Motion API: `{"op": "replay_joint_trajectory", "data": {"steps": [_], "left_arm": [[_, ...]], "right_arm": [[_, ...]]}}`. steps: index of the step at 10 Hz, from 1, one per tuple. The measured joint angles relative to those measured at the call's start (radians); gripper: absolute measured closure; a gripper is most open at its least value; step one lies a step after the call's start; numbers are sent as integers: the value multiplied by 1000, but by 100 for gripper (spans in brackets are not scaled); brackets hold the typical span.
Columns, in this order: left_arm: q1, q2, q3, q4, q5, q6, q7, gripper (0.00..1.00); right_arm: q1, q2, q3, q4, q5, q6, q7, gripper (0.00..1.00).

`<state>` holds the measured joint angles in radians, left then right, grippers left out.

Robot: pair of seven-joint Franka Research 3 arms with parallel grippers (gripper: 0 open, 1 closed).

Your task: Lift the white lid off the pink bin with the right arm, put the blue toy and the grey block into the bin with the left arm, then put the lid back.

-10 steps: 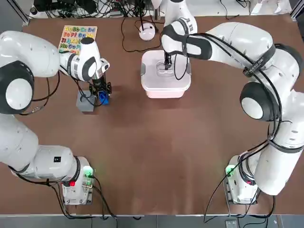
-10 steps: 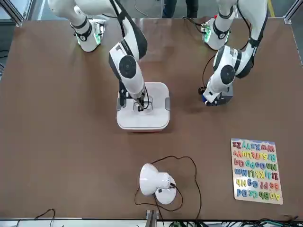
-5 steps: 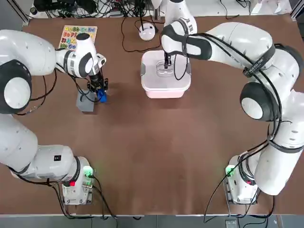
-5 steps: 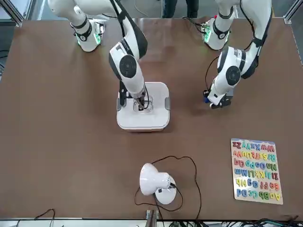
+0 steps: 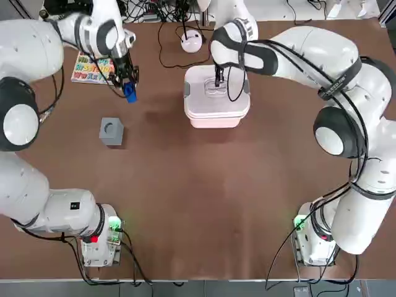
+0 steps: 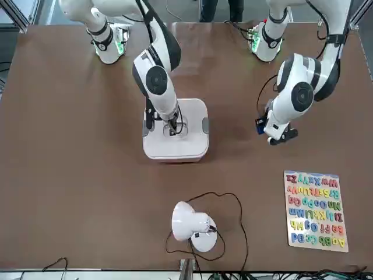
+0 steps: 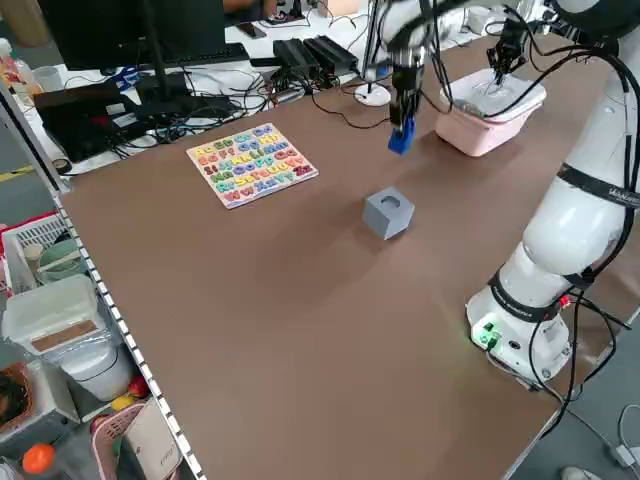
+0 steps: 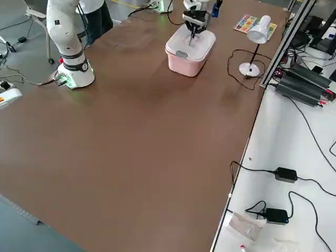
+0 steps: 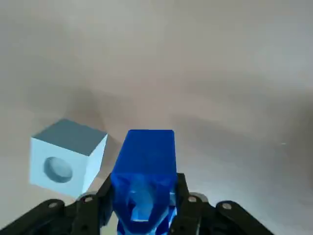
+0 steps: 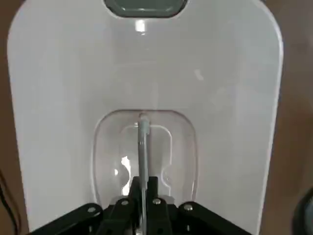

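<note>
My left gripper (image 5: 128, 86) is shut on the blue toy (image 5: 129, 94) and holds it in the air, well above the table at the far left. In the left wrist view the blue toy (image 9: 144, 166) fills the gap between the fingers, and the grey block (image 9: 66, 156) lies on the table below. The grey block (image 5: 111, 131) stands alone, nearer the bases than the toy. My right gripper (image 5: 217, 79) is shut on the centre handle of the white lid (image 5: 216, 96), which covers the pink bin (image 5: 216, 119). I cannot tell whether the lid has parted from the bin.
A small round white device (image 5: 192, 42) with a cable sits beyond the bin. An alphabet puzzle board (image 5: 86, 65) lies at the far left. Brown tabletop stretches between the bin and the arm bases.
The left gripper closed on the blue toy beside the grey block, then lifted it up and toward the table's far side. The right gripper closed on the lid handle; the lid looks marginally higher.
</note>
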<state>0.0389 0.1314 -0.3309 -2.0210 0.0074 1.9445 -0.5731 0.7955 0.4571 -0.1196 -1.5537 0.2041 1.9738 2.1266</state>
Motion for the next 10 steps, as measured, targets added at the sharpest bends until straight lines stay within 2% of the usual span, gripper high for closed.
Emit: {"op": "replay_joint_trajectory", "data": {"steps": [2, 5, 8, 10], "left_arm": [[-3, 3, -2, 157, 0, -102, -37, 49], [-73, 14, -13, 304, -7, -154, -226, 49], [-241, 108, -21, 444, -8, -156, -490, 49], [-303, 193, -21, 518, -8, -153, -572, 49]], "right_arm": [[-17, -46, -7, 5, 0, -43, -3, 93], [-49, -85, -10, 6, -1, -107, -32, 93], [-168, -144, -16, 16, -2, -234, -176, 93], [-275, -162, -20, 25, -11, -276, -262, 93]]}}
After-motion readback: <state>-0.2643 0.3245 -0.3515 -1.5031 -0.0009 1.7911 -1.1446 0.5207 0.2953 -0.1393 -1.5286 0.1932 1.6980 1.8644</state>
